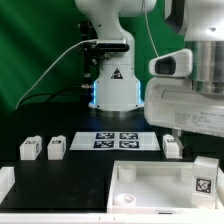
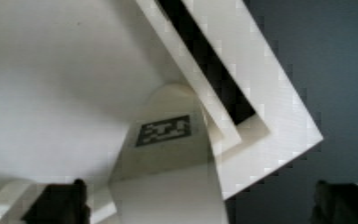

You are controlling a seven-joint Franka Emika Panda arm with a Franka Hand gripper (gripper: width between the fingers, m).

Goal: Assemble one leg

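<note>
1. Nearest, at the front edge of the table: the large white rimmed panel lies flat, reaching toward the front corner on the exterior view's right. A tagged white leg stands upright at the panel's corner on that side.
2. In the wrist view I see that leg close up, its square tag facing the camera, with the panel's rim running behind it. The pincer straddles the leg, its dark fingers showing on either side. I cannot tell whether they press on the leg or stand just clear of it.
3. Middle of the table: another leg lies just beyond the panel, on the exterior view's right. Two spare legs sit close together toward the edge on the exterior view's left.
4. Farther back: the marker board lies flat near the table's centre, in front of the arm's base.
5. Step in hand, as I judge it: seating the leg in the panel's corner socket. The next move calls for leaving the leg upright and drawing the opened pincer away without shifting the panel.
</note>
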